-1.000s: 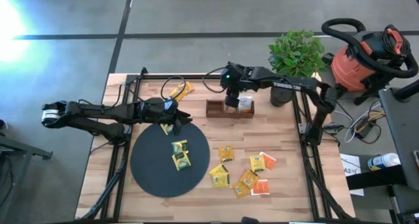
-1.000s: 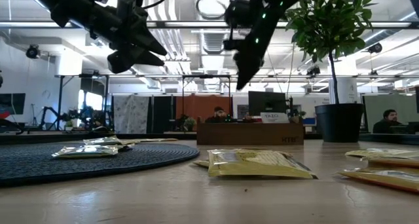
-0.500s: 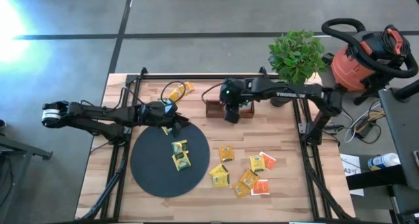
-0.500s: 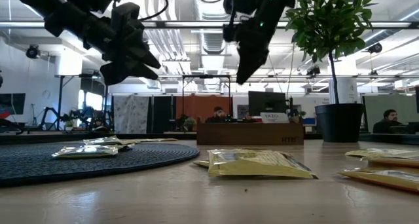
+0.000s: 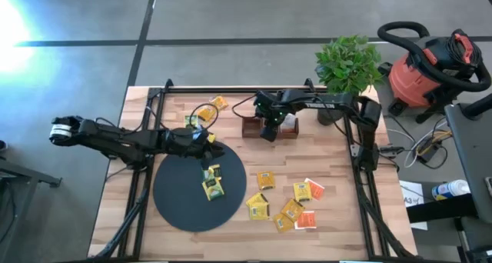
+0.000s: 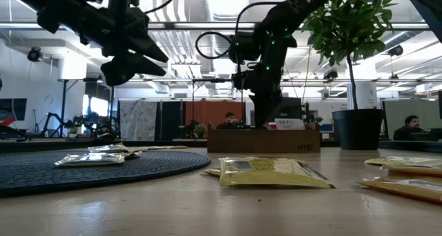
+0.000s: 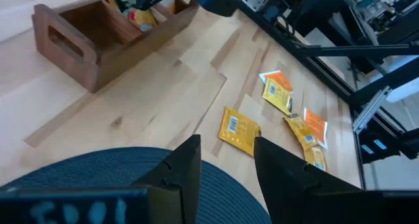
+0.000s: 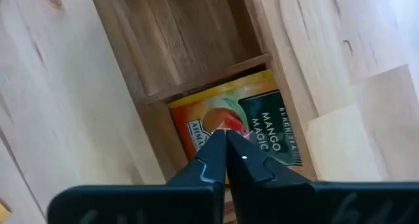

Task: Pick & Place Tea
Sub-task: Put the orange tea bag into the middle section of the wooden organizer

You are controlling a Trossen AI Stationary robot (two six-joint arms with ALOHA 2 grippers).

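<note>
From overhead I see my right gripper (image 5: 267, 131) hanging over the wooden tray (image 5: 250, 128) at the back of the table (image 5: 330, 217). In the right wrist view its fingers (image 8: 213, 160) are pressed flat together. Their tips point at a yellow-orange sachet (image 8: 229, 129) marked "Mango Magic", which lies in one tray compartment just beyond a wooden divider; the compartment on the other side of that divider shows only bare wood. I cannot tell whether the tips touch the sachet or sit just above it.

My left gripper (image 5: 214, 149) is over the far edge of the black disc (image 5: 175, 195), its two fingers (image 7: 185, 173) standing apart and empty. In the left wrist view the disc's rim fills the area under them, and one yellow sachet (image 7: 239, 130) lies on the bare wood straight ahead, between the finger tips as seen, but well apart from them.

Two yellow sachets (image 5: 211, 180) lie on the disc, near the left gripper. A loose scatter of sachets (image 5: 296, 205), yellow and orange-and-white, sits on the wood to the right of the disc, well away from both grippers. Two more sachets (image 5: 206, 112) lie near the table's back edge, behind the left arm. In the low view the nearest sachet (image 6: 273, 172) lies flat on the wood in the foreground, with the tray behind it.
</note>
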